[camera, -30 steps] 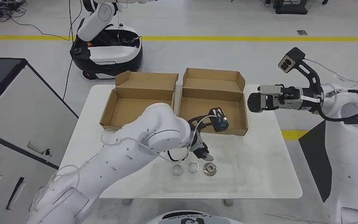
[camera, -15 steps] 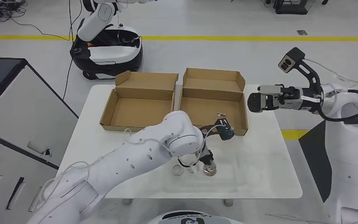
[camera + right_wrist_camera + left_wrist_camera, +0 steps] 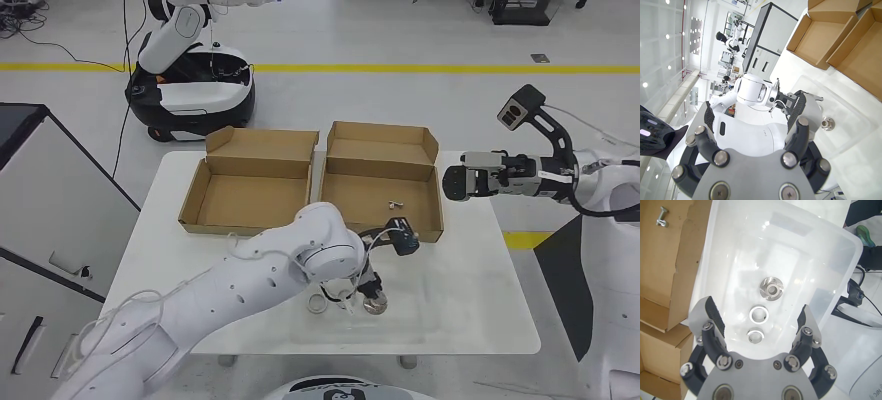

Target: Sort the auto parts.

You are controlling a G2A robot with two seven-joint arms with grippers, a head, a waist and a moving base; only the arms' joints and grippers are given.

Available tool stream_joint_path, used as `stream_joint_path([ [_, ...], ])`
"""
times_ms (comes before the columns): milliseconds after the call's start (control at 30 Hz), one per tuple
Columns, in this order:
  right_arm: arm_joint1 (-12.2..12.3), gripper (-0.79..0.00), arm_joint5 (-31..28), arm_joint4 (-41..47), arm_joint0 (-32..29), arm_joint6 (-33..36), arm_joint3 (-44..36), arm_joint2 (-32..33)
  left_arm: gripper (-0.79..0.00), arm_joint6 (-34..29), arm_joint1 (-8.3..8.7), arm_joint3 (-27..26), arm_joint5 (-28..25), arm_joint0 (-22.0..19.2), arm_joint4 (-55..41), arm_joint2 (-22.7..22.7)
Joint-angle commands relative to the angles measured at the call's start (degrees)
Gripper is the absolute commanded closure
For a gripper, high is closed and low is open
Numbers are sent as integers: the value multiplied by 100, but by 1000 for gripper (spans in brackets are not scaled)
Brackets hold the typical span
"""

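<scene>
Since a second ago the left arm has swung away from the front edge of the cardboard box and dropped toward the clear plastic tray on the table; the right arm has not stirred. The left claw hangs wide open and empty inside the tray, with the larger ring almost straight below the gap and the smaller ring just beside it, nearer the wrist. A round hub lies just beyond them, apart from both. One bolt already lies in the box. The right claw is held high over the table's edge, open and carrying nothing. These pieces look like solid machined metal: stiff, dense for their size, not fragile, but smooth and likely to skid on the slick tray floor. The rings sit low, so the ribbed pads would probably need to come right down and pinch across the outer wall. The hub seems easier taken by its raised centre collar than by its thin rim.
</scene>
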Motion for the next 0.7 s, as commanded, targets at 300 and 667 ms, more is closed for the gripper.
stream_joint_path([
  [300, 0, -785, 0, 0, 0, 0, 0, 0, -785, -225, -260, 192, 161, -213, -220, 443],
  [667, 0, -785, 0, 0, 0, 0, 0, 0, -785, -131, -281, 327, 192, -183, -82, 515],
])
